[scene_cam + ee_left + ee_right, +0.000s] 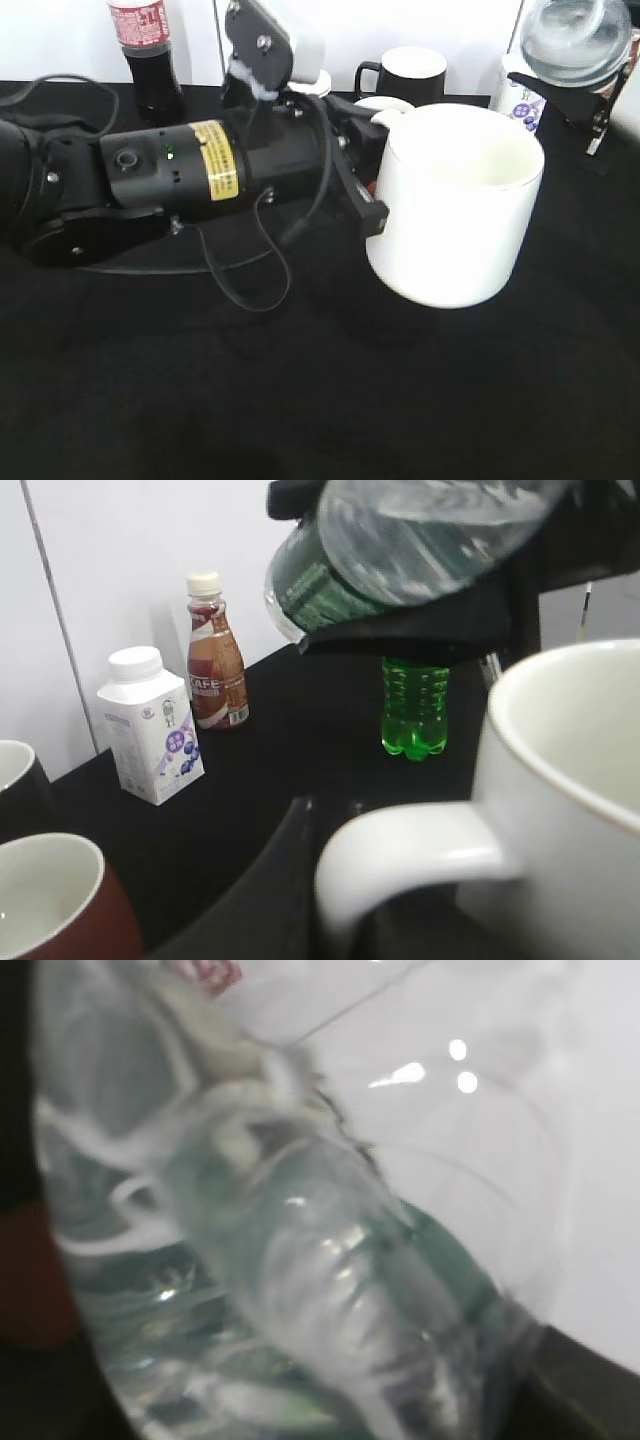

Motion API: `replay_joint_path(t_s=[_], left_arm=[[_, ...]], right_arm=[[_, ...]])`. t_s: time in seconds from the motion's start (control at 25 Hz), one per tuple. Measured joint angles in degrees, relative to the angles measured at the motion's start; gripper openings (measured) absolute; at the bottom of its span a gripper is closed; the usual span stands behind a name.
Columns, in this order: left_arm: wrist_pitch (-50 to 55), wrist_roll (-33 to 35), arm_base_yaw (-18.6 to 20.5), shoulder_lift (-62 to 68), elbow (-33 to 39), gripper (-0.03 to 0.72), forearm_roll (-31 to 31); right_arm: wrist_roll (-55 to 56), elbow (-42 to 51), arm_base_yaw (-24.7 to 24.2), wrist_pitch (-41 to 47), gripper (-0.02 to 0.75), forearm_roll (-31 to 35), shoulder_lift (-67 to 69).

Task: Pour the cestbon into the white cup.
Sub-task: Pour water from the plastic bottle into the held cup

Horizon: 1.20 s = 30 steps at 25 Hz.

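Observation:
The white cup (460, 205) hangs tilted above the black table, held by its loop handle (400, 855) in my left gripper (365, 190), which is shut on the handle. The cup looks empty inside. My right gripper (585, 95) is shut on the cestbon (575, 40) at the top right, up above and behind the cup. In the left wrist view the cestbon (400, 550) lies tilted over the cup's rim (560, 740), green label showing. In the right wrist view the cestbon (300, 1290) fills the frame, blurred.
A dark cola bottle (150, 55) stands back left and a black mug (410, 70) back centre. A white carton (150, 725), brown drink bottle (212, 650), green bottle (415, 705) and red-brown mug (50, 900) stand around.

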Motion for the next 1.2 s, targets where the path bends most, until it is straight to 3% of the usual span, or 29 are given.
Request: replay_joint_path(t_s=[0.36,1.2], left_arm=[[-0.6,0.0,-1.5,1.1,-0.1,0.044,2.5],[-3.2,0.0,-2.7,1.1,-0.1,0.046,2.5]], right_arm=[[-10.2,-0.1,0.0,-7.2,0.492,0.0,0.0],[-28.2,-0.1,0.0,-7.4,0.492,0.0,0.0]])
